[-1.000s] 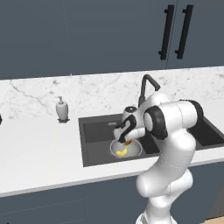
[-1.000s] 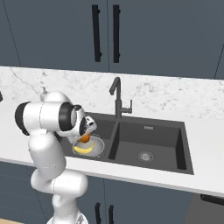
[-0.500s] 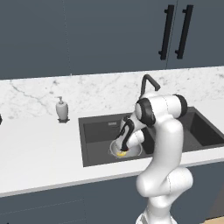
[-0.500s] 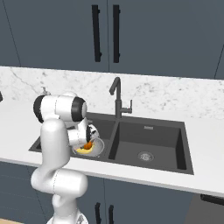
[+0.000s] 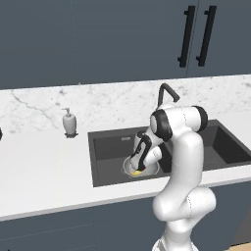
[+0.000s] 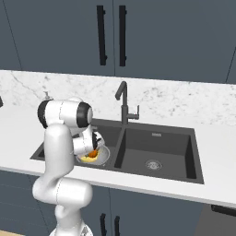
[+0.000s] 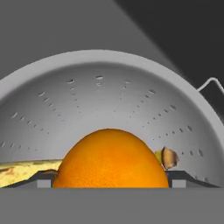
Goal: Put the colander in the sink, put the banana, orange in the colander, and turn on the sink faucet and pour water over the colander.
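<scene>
Colander sits in the left basin of the sink, near its front wall. Orange rests inside it on the banana, between the spread fingertips of the gripper; jaws wide, contact with the orange unclear. Faucet stands behind the divider.

The sink was dark grey with two basins, and I measured every place from it. My colander, a round silver bowl with little holes in its wall, sat upright on the floor of the sink's left basin. The orange lay inside the colander, round and bright. The yellow banana lay in the colander too, partly behind the orange, with its dark tip poking out the other side. The sink faucet stood tall and dark at the sink's back edge, between the two basins.
</scene>
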